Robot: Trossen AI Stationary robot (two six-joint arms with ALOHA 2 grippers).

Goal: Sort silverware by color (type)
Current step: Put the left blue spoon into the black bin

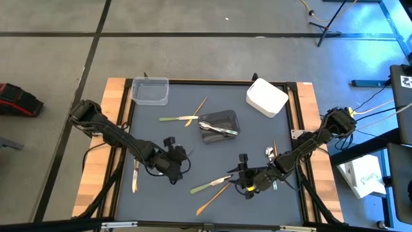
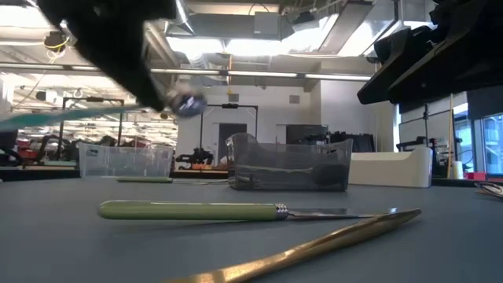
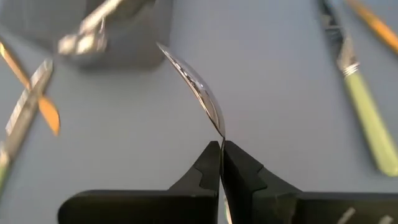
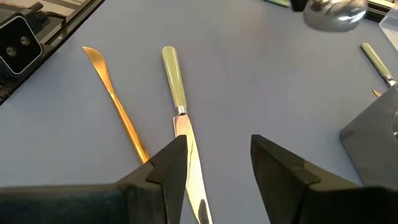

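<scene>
My left gripper (image 1: pixel 182 156) is shut on a spoon with a shiny silver bowl (image 3: pixel 196 87). The low view shows it raised above the table (image 2: pixel 189 104), a blurred pale green strip running off behind it. My right gripper (image 4: pixel 214 162) is open over the blade of a green-handled knife (image 4: pixel 176 81) that lies flat beside a tan utensil (image 4: pixel 115 99). Another green-handled knife (image 1: pixel 177 118) and a tan utensil (image 1: pixel 198 109) lie by the dark grey tub (image 1: pixel 222 119), which holds silver pieces. A silver spoon (image 1: pixel 270 153) lies near the right arm. My left gripper pinches the spoon between its two fingers at the narrow neck just behind the bowl (image 3: pixel 220 134). The bowl sticks out ahead of the fingertips, seen edge-on. The spoon is lifted clear of the table.
A clear tub (image 1: pixel 150 90) stands at the far left and a white tub (image 1: pixel 266 97) at the far right of the dark mat. Two more utensils lie along the mat's left edge. Open mat lies between the arms and the dark tub.
</scene>
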